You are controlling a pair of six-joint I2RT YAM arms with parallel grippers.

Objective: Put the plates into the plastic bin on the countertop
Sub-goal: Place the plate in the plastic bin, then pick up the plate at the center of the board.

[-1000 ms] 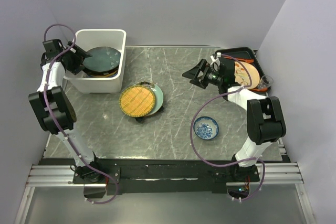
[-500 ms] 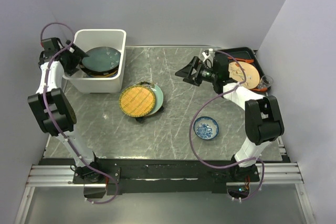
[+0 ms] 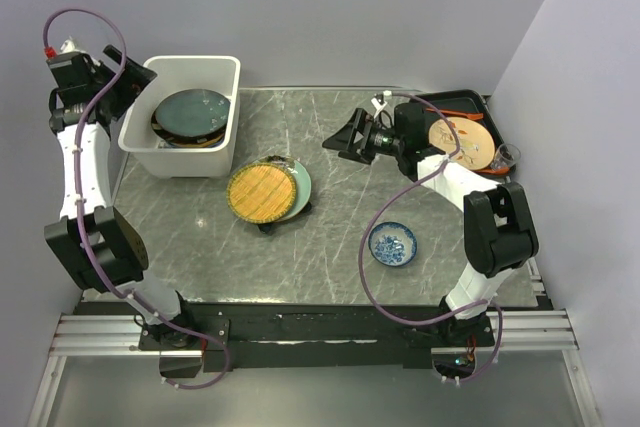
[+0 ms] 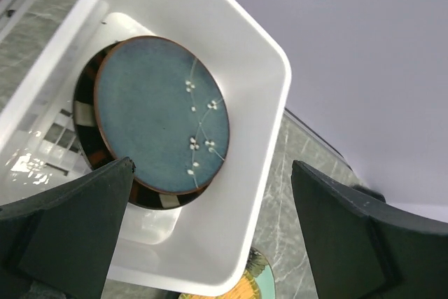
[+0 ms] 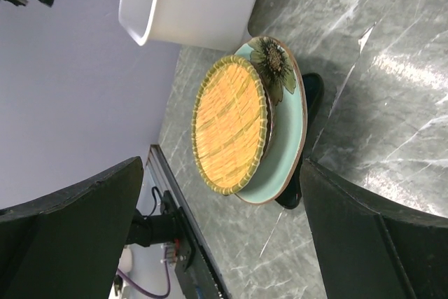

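Retreat of the left gripper [image 4: 211, 173] is seen: its wide, empty jaws are raised above the grey-blue plate [image 4: 161, 113], judged delivered in the plastic bin [image 4: 259, 61]. The right gripper [image 3: 340, 137], also wide, is brought toward the yellow woven plate [image 5: 227, 131] ahead.

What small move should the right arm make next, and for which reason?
Probably lower the open right gripper toward the rim of the yellow woven plate. That plate lies on top of the pale green plate on the countertop, outside the plastic bin, and the gripper faces it empty.
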